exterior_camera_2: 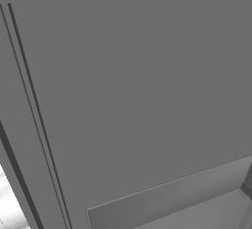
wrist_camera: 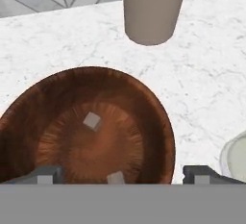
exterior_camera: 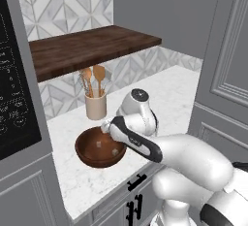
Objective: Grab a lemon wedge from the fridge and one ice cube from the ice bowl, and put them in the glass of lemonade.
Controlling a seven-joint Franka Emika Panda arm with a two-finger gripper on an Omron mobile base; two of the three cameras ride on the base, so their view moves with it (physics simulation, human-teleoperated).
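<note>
Ice cube in the ice bowl, ahead of the released claw

Claw hovers over the bowl, tips spread wide; a second cube lies between them, nearer; closing there may pinch air or flick it away; glass of lemonade and crock stand close enough to be knocked.

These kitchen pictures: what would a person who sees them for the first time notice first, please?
The reddish-brown ice bowl on the white marble counter draws the eye first, with two pale ice cubes inside, one near the middle and one by the near rim. The white arm reaches over it, the open gripper above the bowl. Behind stands a beige crock with wooden spoons.
</note>
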